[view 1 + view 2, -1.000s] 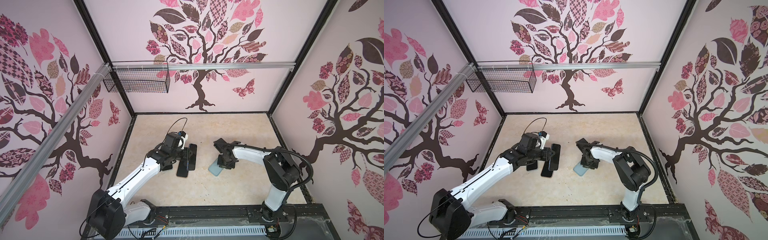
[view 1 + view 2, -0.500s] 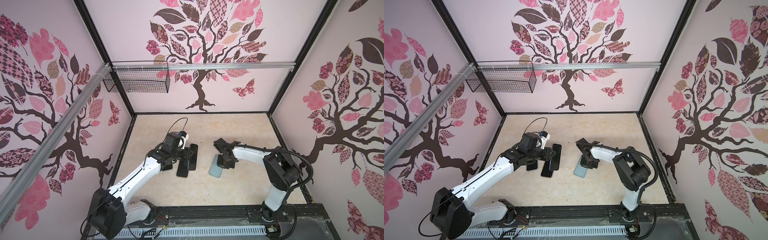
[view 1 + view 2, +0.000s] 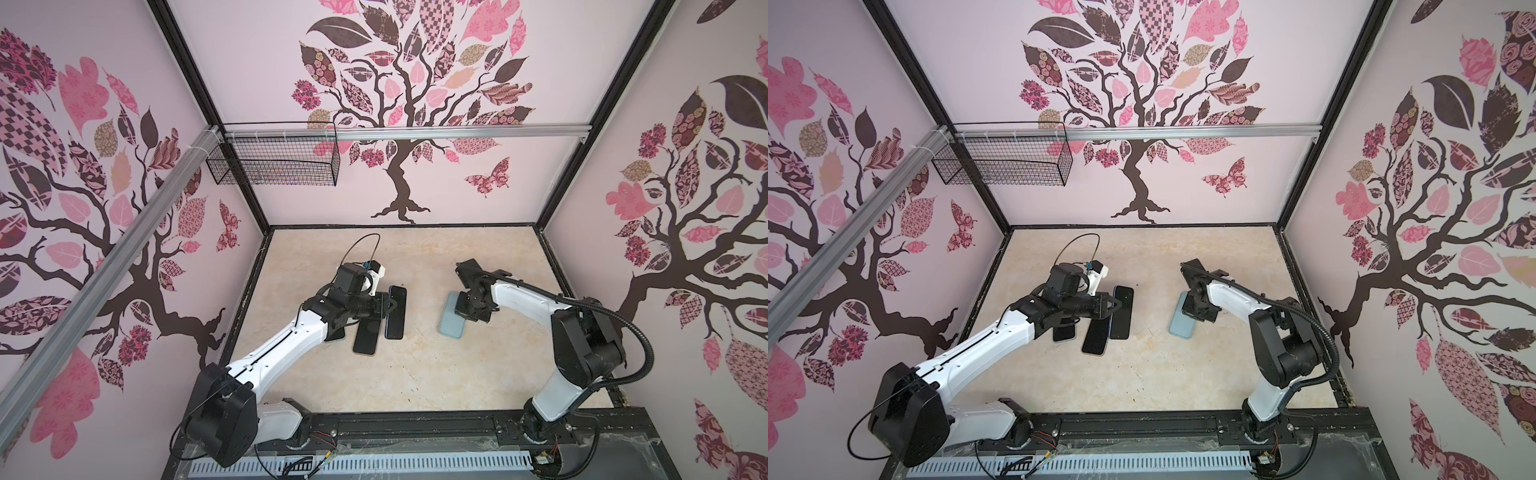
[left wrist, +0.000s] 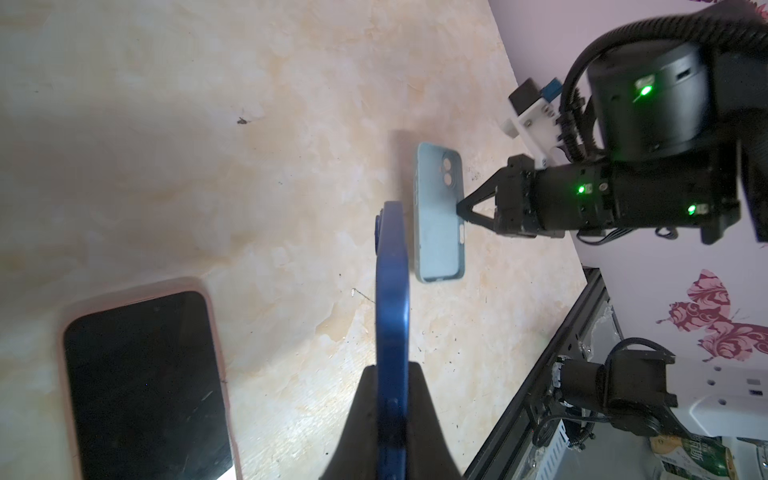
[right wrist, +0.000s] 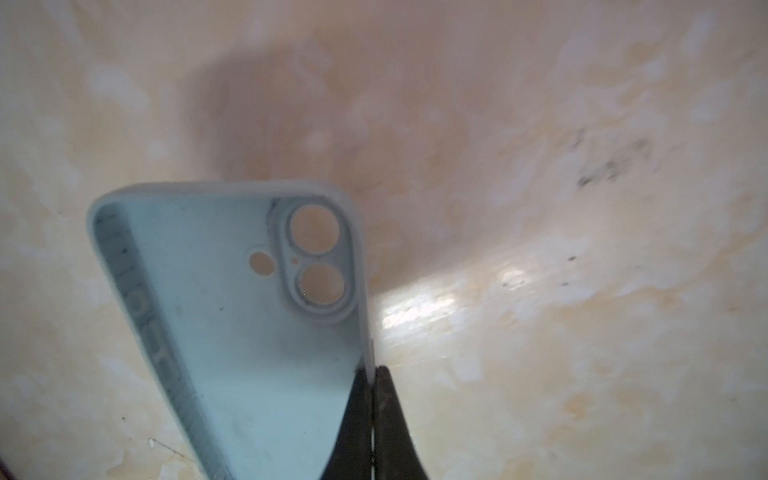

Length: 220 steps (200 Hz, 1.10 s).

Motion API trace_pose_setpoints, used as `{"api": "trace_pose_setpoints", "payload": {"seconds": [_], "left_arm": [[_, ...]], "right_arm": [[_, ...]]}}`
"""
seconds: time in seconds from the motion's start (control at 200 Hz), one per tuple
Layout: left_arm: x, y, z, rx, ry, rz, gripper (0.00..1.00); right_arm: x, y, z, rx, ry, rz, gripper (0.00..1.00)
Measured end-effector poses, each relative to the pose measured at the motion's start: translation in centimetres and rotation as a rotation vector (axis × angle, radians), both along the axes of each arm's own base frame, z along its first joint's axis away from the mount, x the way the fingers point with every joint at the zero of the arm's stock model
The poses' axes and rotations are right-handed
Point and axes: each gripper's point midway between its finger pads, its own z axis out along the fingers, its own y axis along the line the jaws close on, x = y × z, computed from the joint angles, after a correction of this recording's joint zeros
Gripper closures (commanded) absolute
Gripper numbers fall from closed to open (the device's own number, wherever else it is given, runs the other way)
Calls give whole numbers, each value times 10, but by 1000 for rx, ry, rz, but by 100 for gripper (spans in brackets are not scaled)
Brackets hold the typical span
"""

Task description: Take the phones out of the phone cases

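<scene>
My left gripper (image 4: 392,368) is shut on the dark blue phone (image 4: 392,291), holding it on its long edge well above the table; both top views show the phone (image 3: 397,309) (image 3: 1121,311) at the left gripper (image 3: 387,309). The light blue phone case (image 5: 249,332) is empty, with its inside and camera holes showing. It sits to the right in both top views (image 3: 451,326) (image 3: 1181,328). My right gripper (image 5: 371,370) is shut on the case's thin side wall, as the left wrist view confirms for the right gripper (image 4: 459,210) and the case (image 4: 438,232).
A second phone in a pinkish case (image 3: 365,338) (image 4: 145,386) lies screen up beside the held phone. Another dark phone (image 3: 336,334) lies partly under my left arm. A wire basket (image 3: 272,162) hangs on the back wall rail. Walls enclose the table on three sides.
My right gripper has closed on the case's side wall, and the case has shifted a little to the right and back. The left gripper keeps the phone in about the same place.
</scene>
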Motion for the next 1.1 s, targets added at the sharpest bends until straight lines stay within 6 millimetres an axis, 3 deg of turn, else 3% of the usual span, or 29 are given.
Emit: {"api": "trace_pose_setpoints", "payload": {"seconds": [0.105,0.22,0.3,0.415,0.605,0.765,1.1], "left_arm": [[-4,-24,-8,-21,25,-35,100],[-7,-52,-11,-57,48,-71,100],[-4,-60,-11,-83,56,-66,100],[0,-60,-9,-96,57,-50,100],[13,-57,6,-120,36,-35,100],[21,-48,7,-127,40,-13,100],[20,-50,7,-139,53,-31,100]], "right_arm": [[25,-7,19,-50,-56,52,100],[65,2,37,-90,-96,136,100],[91,10,38,-117,-104,191,100],[113,13,29,-163,-76,248,100],[133,7,14,-238,-31,302,100],[139,5,5,-260,-7,329,100],[159,8,-1,-252,-9,319,100]]}}
